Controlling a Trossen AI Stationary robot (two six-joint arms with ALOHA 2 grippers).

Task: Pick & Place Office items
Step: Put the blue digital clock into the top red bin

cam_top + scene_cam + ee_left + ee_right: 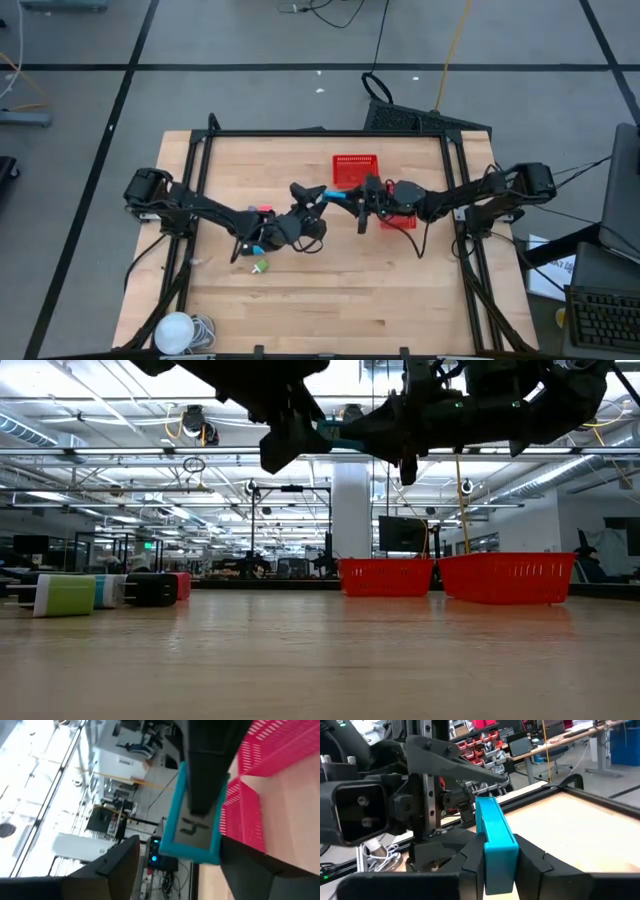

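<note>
Nearest the front of the desk [330,300], a green piece [261,266] lies with a blue piece [256,248] and a pink one [265,209] just beyond it, all beside the left arm. Above mid-desk the two arms meet in a handover: a flat blue item [343,196] — held well clear of the wood — bridges the two tools. The right tool [497,862] is clamped together on the blue item, its dark fingers [532,857] pressing both flat faces. The left tool [177,865] stands partly apart around the other end, one finger [117,862] off the item's side, so it seems to be letting go. To do this well, the left arm should open fully and back straight away along the item's length, not dragging it sideways out of the right tool's pinch. Farther back, two red baskets [355,170] wait — one under the right arm, likely the drop point.
</note>
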